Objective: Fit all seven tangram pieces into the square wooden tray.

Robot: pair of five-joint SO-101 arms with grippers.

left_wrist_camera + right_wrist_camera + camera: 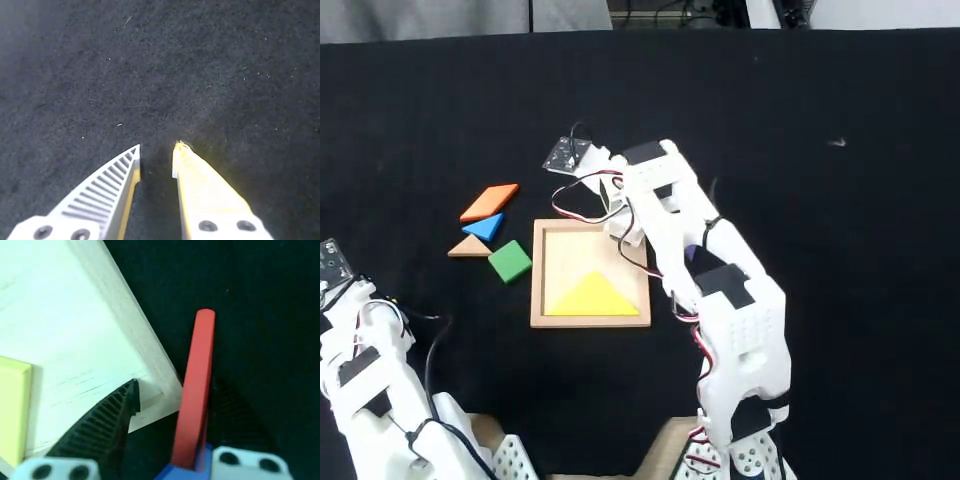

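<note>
**Q:** Where's the red piece (196,390)?
**Me:** At my right gripper (622,228), standing on edge. I don't have it clamped yet; the jaws are still open.
**Q:** Relative to the tray?
**Me:** Wrong side of the rim. It's over the black table (260,315), just beside the far right corner of the wooden tray (142,345). The tray floor lies across the rim from it. The slab is edge-up, at a slant to that rim. My read is that it needs to go inward over the rim, then tip flat.
**Q:** What's in the tray?
**Me:** The yellow triangle (592,295), against the near wall. The far half looks free.
**Q:** Left side?
**Me:** Left gripper (158,147) is slightly parted and holds nothing. It's over bare cloth, well apart from the tray. The right arm is far nearer, so I'd say this one is its job.
</note>
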